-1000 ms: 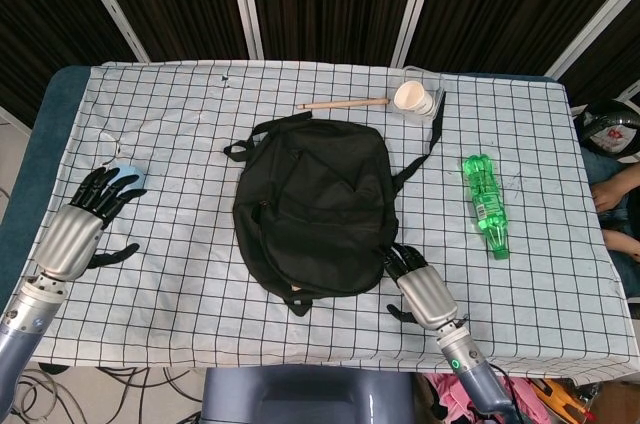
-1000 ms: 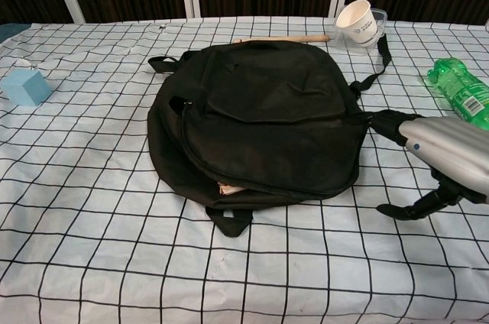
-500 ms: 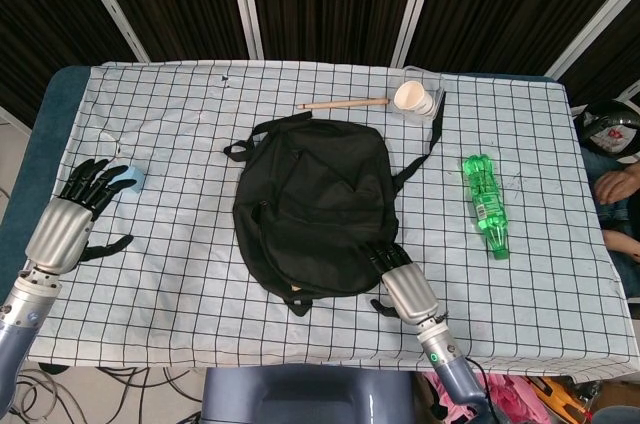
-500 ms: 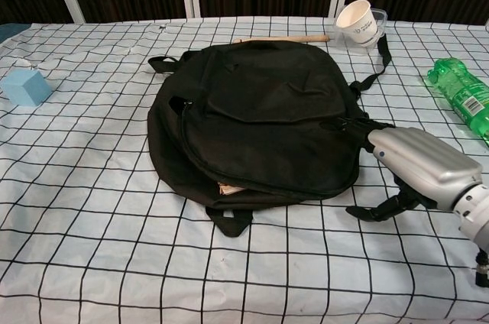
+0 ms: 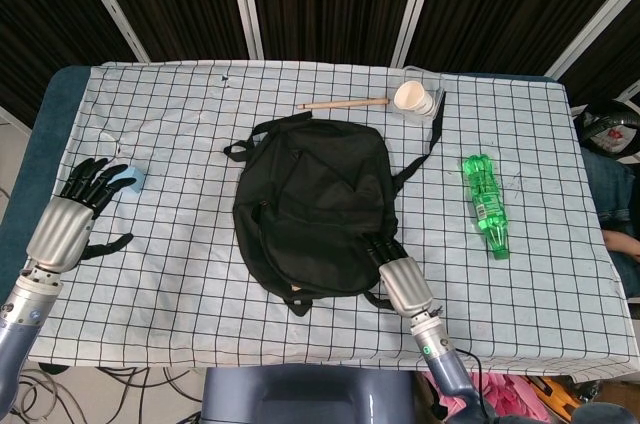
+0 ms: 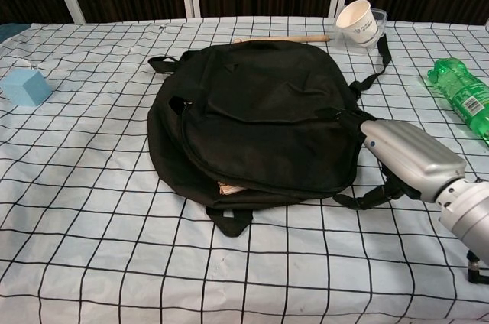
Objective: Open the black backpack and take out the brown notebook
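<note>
Fingers of the right hand touch the black backpack.

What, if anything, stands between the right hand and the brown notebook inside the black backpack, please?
The black backpack itself does. Its front flap covers the brown notebook, of which only a corner shows at the near-edge opening. The right hand is at the bag's right edge, fingers on the fabric. Nothing else visible lies between them.

Silver hands, black fingers
</note>
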Available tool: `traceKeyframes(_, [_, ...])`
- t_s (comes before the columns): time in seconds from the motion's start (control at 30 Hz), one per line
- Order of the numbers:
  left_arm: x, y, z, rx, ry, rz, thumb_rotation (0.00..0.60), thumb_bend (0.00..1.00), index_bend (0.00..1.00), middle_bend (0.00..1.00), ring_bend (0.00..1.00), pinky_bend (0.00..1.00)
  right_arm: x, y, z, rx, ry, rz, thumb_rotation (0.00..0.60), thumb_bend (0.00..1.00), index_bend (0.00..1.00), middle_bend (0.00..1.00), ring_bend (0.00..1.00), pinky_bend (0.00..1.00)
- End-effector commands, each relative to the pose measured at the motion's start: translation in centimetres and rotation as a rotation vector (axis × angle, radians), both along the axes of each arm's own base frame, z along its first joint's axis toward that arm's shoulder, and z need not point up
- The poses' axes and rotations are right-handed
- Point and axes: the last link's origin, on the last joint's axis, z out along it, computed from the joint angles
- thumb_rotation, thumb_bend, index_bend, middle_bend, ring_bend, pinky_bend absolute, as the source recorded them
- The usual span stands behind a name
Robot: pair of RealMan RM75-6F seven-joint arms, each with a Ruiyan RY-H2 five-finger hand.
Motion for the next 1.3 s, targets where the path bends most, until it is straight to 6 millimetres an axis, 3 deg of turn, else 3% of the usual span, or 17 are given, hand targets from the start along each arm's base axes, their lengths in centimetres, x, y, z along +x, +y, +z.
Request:
traceKeyframes(0.03, [0.0, 0.0, 0.0, 0.000, 0.003, 0.002, 0.600, 0.15, 0.19, 0.13, 0.00, 0.01, 0.2, -0.1, 0.2, -0.017, -0.015, 0.005, 0.600, 0.16, 0.08, 0.08, 0.05, 0.10])
traceKeyframes(0.53, [0.0, -0.1, -0.1, -0.001, 0.005, 0.006, 0.600, 0.15, 0.20, 0.13, 0.00, 0.01, 1.6, -0.9, 1.9, -0.040, -0.074, 0.036, 0.600, 0.20, 0.12, 0.10, 0.05, 0.10])
traceKeyframes(0.77, [0.4, 0.0, 0.0, 0.010, -0.004, 0.001, 0.600, 0.15, 0.20, 0.13, 0.00, 0.01, 2.9, -2.8, 2.0, -0.017, -0.084, 0.045, 0.600, 0.30, 0.18, 0.19, 0.06, 0.10])
traceKeyframes(1.0, [0.4, 0.1, 0.1, 0.003, -0.004, 0.011, 0.600, 0.15, 0.20, 0.13, 0.00, 0.01, 3.4, -5.7, 2.8, 0.005, -0.106, 0.019, 0.600, 0.40, 0.37, 0.35, 0.11, 0.10])
traceKeyframes(1.13, [0.5, 0.0, 0.0, -0.005, -0.010, 0.012, 0.600, 0.15, 0.20, 0.13, 0.00, 0.01, 3.3, -6.6, 3.7, 0.023, -0.124, 0.002, 0.600, 0.47, 0.40, 0.37, 0.12, 0.10])
traceKeyframes(1.3, [0.8, 0.0, -0.3, -0.014, -0.003, 0.003, 0.600, 0.15, 0.20, 0.13, 0.00, 0.01, 3.4, -7.5, 4.9, 0.041, -0.120, 0.002, 0.600, 0.49, 0.40, 0.36, 0.12, 0.10])
